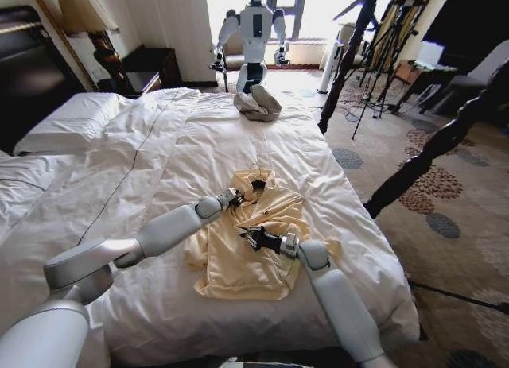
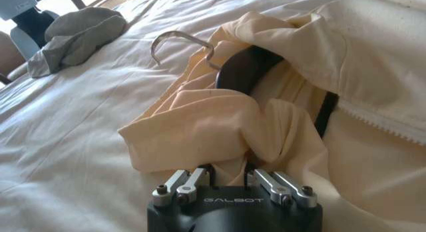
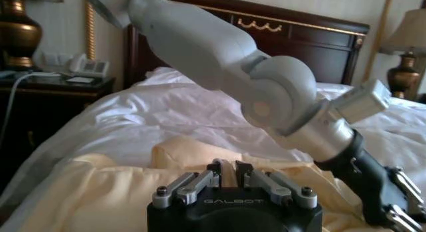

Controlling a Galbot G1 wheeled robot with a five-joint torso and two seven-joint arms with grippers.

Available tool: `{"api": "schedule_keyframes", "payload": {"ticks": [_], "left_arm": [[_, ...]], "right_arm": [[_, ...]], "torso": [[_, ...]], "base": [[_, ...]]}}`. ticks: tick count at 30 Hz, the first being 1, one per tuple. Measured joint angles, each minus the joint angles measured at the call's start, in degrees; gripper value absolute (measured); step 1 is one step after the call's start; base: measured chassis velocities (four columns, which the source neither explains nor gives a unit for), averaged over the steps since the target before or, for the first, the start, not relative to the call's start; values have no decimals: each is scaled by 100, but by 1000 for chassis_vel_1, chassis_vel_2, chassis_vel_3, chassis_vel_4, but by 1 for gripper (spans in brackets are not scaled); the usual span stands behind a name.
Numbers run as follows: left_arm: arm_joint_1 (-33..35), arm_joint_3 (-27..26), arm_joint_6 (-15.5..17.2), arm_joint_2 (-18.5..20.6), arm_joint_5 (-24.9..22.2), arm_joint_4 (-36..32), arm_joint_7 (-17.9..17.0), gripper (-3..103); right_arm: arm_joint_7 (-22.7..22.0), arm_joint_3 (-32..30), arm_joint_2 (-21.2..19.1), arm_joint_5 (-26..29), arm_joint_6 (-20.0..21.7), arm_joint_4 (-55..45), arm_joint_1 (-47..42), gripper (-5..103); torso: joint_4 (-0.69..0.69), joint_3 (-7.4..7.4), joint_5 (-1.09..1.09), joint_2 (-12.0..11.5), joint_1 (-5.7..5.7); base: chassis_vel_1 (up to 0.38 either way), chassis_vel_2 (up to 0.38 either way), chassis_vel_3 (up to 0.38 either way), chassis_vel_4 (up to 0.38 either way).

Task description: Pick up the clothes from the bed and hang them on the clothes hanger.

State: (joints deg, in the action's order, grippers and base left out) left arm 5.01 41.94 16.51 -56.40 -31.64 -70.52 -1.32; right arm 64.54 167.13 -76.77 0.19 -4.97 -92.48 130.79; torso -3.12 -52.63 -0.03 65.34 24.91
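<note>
Both grippers down on the bed (image 1: 119, 169), left gripper (image 1: 236, 196) pinching a bunched fold of the cream top (image 1: 238, 265) near its collar, right gripper (image 1: 253, 237) closed on fabric mid-garment, left wrist view revealing the black hanger (image 2: 243, 67) tucked inside the neckline, hook poking out.

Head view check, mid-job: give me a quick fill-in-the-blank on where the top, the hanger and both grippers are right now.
1. The cream-yellow top lies on the white ____.
2. The clothes hanger sits inside the top's ____ end, with its metal hook sticking out.
3. The left gripper is at the top's collar; the right gripper is over the top's ____.
4. The grey cloth bundle lies near the ____ edge of the bed.

Missing words: bed; collar; middle; far
</note>
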Motion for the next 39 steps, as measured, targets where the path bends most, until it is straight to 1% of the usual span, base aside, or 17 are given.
{"api": "schedule_keyframes", "payload": {"ticks": [1, 2, 4, 6, 7, 9, 10, 12, 14, 15, 16, 18, 21, 23, 26, 29, 39], "left_arm": [[15, -16, 0, 2, 4, -11, -4, 23], [15, -16, 0, 2, 4, -11, -4, 23], [35, -38, 1, 24, 6, -44, -4, 23], [42, -59, 2, 71, 6, -76, 1, 23], [42, -59, 2, 71, 6, -76, 1, 23], [42, -76, 3, 120, 4, -82, 7, 23], [42, -76, 3, 120, 4, -82, 7, 23], [54, -102, 3, 143, 3, -94, 10, 23], [72, -108, 4, 160, 4, -123, 8, 23], [72, -108, 4, 160, 4, -123, 8, 23], [93, -122, 5, 166, 4, -144, 5, 23], [99, -130, 5, 165, 5, -145, 5, 23], [122, -165, 12, 126, 12, -144, -5, 23], [122, -166, 13, 115, 13, -141, -5, 23], [112, -167, 14, 108, 13, -130, -2, 23], [105, -167, 14, 115, 12, -133, 5, 23], [110, -179, 14, 158, 10, -168, 7, 23]], "right_arm": [[236, 0, -35, -15, 5, 0, 66, 18], [236, 0, -35, -15, 5, 0, 66, 18], [510, 1, -90, -95, 2, 2, 146, 28], [596, 4, -82, -124, 20, -54, 157, 38], [596, 4, -82, -124, 20, -54, 157, 38], [740, 2, 42, -120, 132, -233, 159, 50], [740, 2, 42, -120, 132, -233, 159, 50], [996, 3, 241, -84, 321, -382, 190, 61], [1090, 2, 413, 3, 523, -461, 193, 66], [1090, 2, 413, 3, 523, -461, 193, 66], [1031, 2, 530, 40, 674, -509, 189, 77], [973, 3, 555, 20, 729, -533, 187, 77], [444, 3, 612, -264, 811, -695, 143, 92], [327, 3, 632, -286, 759, -735, 124, 97], [72, 2, 680, 98, 417, -681, 89, 100], [4, 1, 763, 375, 338, -676, 45, 100], [391, -1, 1414, 812, 336, -986, -170, 100]], "torso": [[0, 0, 0, 0, 0], [0, 0, 0, 0, 0], [1, 0, 1, 0, 0], [0, 0, 1, 0, 0], [0, 0, 1, 0, 0], [0, 0, 0, 0, 0], [0, 0, 0, 0, 0], [0, 0, 1, 0, 0], [0, 0, 0, 0, 0], [0, 0, 0, 0, 0], [0, 0, 1, 0, 0], [0, 0, 2, 0, 0], [3, 0, 2, 0, 0], [3, 0, 2, 0, 0], [2, 0, 2, 0, 0], [1, 0, 1, 0, 0], [0, 1, 1, 0, 0]], "base": [[0, 0, 0, 0], [0, 0, 0, 0], [0, 0, 0, 0], [0, 0, 0, 0], [0, 0, 0, 0], [0, 0, 0, 0], [0, 0, 0, 0], [0, 0, 0, 0], [0, 0, 0, 0], [0, 0, 0, 0], [0, 0, 0, 0], [0, 0, 0, 0], [0, 0, 0, 0], [0, 0, 0, 0], [0, 0, 0, 0], [0, 0, 0, 0], [0, 0, 0, 0]]}}
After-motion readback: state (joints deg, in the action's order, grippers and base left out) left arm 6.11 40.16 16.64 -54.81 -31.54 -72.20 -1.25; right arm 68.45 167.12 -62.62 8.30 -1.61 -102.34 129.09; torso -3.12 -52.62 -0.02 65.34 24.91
